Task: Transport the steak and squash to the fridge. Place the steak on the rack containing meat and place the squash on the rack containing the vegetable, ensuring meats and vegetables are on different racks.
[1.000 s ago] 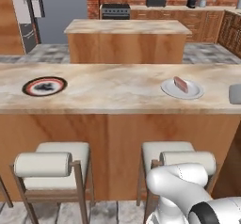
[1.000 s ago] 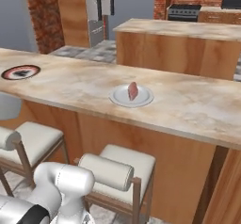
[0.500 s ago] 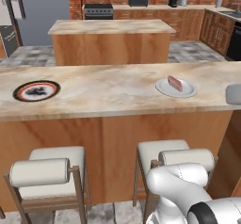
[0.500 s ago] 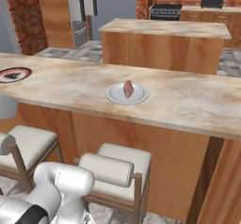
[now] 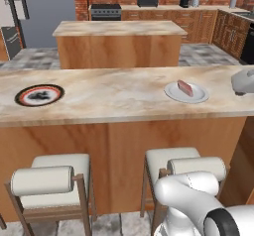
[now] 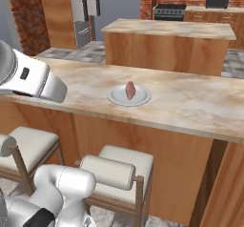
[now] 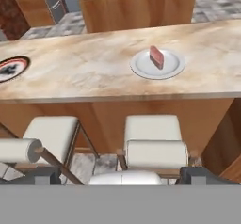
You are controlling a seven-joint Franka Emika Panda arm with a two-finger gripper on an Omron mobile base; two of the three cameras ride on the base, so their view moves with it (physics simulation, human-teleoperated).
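I have the steak (image 7: 156, 57) ahead of and above my fingers (image 7: 121, 176), a small reddish-pink wedge with a darker top edge, lying on a round, shallow white plate (image 7: 141, 67) on the tabletop (image 7: 84, 72). The fingers stand spread wide, their two dark tips at the bottom corners of the hand view, holding nothing and well apart from the plate. The tabletop is a long slab of glossy beige marble with brown veining over plain orange-brown wood panels. Directly in front of the fingers, under the slab's overhang, stand two stools (image 7: 151, 140) with cream padded seats, cylindrical roll backrests and thin brown frames.

Far to the left of the fingers on the same slab sits a round dish (image 5: 39, 94) with a black centre, a white patch and a red-and-black rim; the hand view cuts it at the picture's edge, while the left base view shows it whole. The left base view also shows my own rounded pale grey gripper (image 5: 243, 81) at the picture's right edge, partly cropped.

Beyond the slab stands an island (image 6: 169, 45) with the same marble top and wood sides, on a grey tiled floor. The right base view gives the best look at the grey steel-look fridge (image 6: 85, 12) past the island to the left, and at a black range (image 6: 169, 10) against red brick. From that side the steak looks narrow and upright; from the left base view it is a flat wedge (image 5: 185, 87).
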